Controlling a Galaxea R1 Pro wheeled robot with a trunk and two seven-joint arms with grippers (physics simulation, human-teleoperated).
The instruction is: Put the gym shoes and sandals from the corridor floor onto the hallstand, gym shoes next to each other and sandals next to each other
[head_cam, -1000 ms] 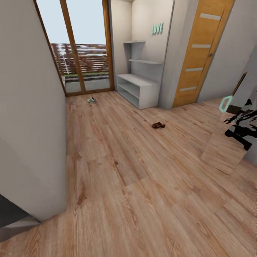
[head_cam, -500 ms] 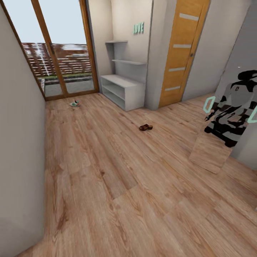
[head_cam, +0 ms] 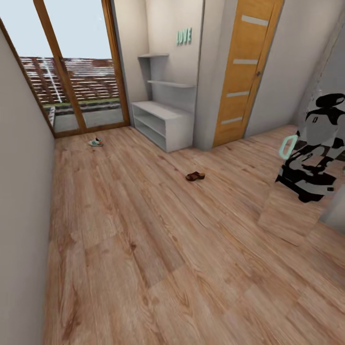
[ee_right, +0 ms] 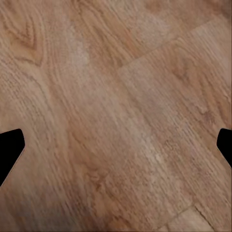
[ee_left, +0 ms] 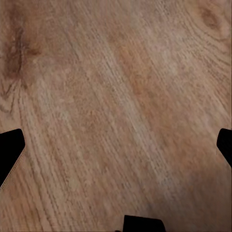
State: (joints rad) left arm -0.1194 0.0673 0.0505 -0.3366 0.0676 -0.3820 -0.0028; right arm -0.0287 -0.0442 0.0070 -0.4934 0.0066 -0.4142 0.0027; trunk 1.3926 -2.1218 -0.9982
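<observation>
Head view, corridor: one gym shoe [head_cam: 96,142] lies on the corridor floor [head_cam: 158,249] just in front of the glass doors [head_cam: 79,67], too small to make out beyond its white body and teal and red touches. One dark-brown sandal [head_cam: 195,176] sits alone mid-floor, well apart from the shoe and nearer the white hallstand [head_cam: 165,123]. Only one of each pair can be made out. The hallstand stands against the far wall; its flat top and the open shelf levels that face the camera look bare, though the inner ends are shadowed. Two thin wall shelves [head_cam: 171,84] hang above it, beneath teal "LOVE" lettering [head_cam: 184,36]. An orange-brown door [head_cam: 242,72] with pale inset strips stands beside a grey wall corner. At the right edge a leaning mirror [head_cam: 306,191], cut off by the frame, reflects the black-and-white robot [head_cam: 314,165], its shape broken and hard to read. A plain grey wall [head_cam: 24,215] runs along the left.

Both wrist views look down on bare wood-grain planks. The left end effector [ee_left: 116,150] and right end effector [ee_right: 116,150] each show dark fingertips at opposite picture edges, spread wide with nothing between them.
</observation>
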